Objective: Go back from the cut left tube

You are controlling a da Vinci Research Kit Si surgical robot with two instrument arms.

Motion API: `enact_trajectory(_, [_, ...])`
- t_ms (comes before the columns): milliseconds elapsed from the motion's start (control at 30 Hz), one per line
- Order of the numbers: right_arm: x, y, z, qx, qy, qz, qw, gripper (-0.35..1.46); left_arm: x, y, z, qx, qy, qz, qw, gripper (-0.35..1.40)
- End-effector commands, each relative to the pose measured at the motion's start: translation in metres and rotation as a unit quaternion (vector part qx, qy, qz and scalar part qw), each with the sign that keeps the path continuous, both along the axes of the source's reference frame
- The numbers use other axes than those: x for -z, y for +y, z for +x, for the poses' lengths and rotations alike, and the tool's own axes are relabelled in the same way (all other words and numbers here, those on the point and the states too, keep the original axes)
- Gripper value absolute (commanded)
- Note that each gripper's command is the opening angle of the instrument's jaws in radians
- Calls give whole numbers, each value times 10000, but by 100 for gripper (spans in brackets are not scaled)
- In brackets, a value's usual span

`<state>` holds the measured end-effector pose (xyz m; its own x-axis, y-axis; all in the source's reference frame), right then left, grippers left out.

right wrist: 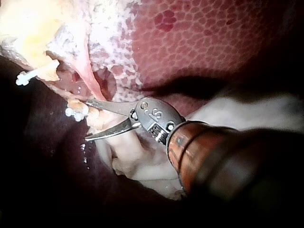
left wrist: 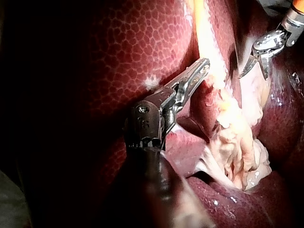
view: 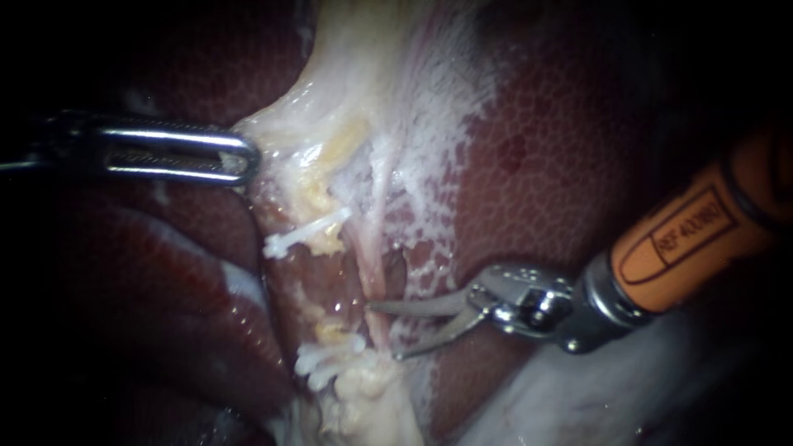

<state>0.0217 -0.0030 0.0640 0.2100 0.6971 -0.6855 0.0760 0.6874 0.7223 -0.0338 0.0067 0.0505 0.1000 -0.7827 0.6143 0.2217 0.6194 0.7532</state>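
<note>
Mottled dark red liver (view: pixel 562 165) is filling the background on both sides of a pale band of tissue (view: pixel 347 99), and it is glistening wetly under the light.

Closest to the camera, my right instrument (view: pixel 382 330) is reaching in from the right on its orange shaft. Its claw is two thin curved blades, and they are standing apart with nothing gripped. The blade tips are lying just beside a thin pink strand (view: pixel 376 264); I cannot tell whether they are touching it.

Just past those tips, the cut left tube (view: pixel 333 333) is lying in two stumps with a gap of reddish tissue showing between them. White clips (view: pixel 326 363) are sitting across the nearer stump, close to the lower blade. One more white clip (view: pixel 304 233) is crossing the farther stump, well clear of the blades.

Farther back, my left instrument (view: pixel 244 157) is coming in from the left. Its windowed claw is clamping the edge of the pale band of tissue, above the farther clip. Beyond it, that band is running up and out of sight between the lobes of liver.
</note>
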Motion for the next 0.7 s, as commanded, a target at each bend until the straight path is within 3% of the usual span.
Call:
enact_trajectory(33, [1, 1, -3, -50, -28, -137, 9999, 135, 0, 0, 0, -2, -2, 1, 10000, -35])
enact_trajectory(133, [5, 5, -12, -158, -76, -724, 9972, 141, 0, 0, 1, -2, -2, 1, 10000, -35])
enact_trajectory(267, [7, 9, -21, -274, -180, -1424, 9893, 143, -2, 0, 1, -3, -2, -1, 10000, -35])
enact_trajectory(400, [7, 15, -30, -358, -312, -2034, 9779, 143, -3, 0, 0, -2, -1, -4, 10000, -35])
enact_trajectory(700, [15, 33, -56, -461, -572, -2693, 9602, 143, -5, 0, 1, -2, 0, -6, 10000, -35])
